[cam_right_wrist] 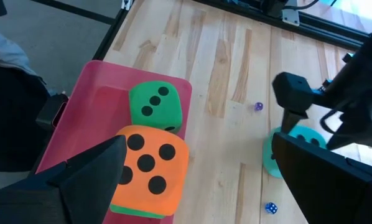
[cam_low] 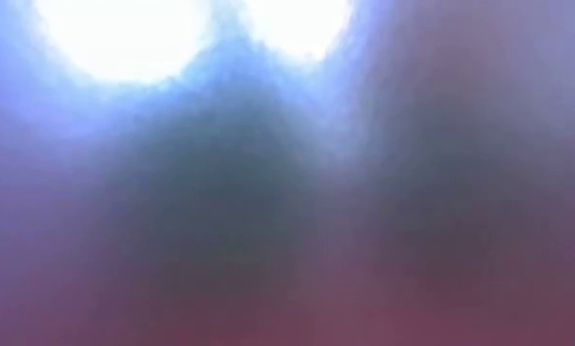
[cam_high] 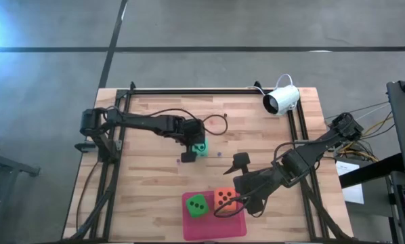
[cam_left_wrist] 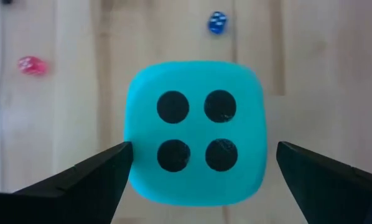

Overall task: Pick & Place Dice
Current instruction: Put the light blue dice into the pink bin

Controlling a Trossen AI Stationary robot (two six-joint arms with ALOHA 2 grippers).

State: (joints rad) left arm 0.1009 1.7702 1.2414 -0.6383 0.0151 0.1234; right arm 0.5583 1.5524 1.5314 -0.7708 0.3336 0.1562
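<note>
At desk centre: left end effector [cam_high: 191, 150] wide astride teal die [cam_left_wrist: 195, 130] | right end effector [cam_high: 231, 200] wide above orange die [cam_right_wrist: 147, 168] on mat [cam_right_wrist: 89, 106]

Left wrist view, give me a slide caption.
Open left gripper straddles the teal die, four pips up, on the wooden table.

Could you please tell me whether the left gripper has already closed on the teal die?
Not yet: the left gripper is open. In the left wrist view its fingers flank the teal die, with a gap visible on one side.
</note>
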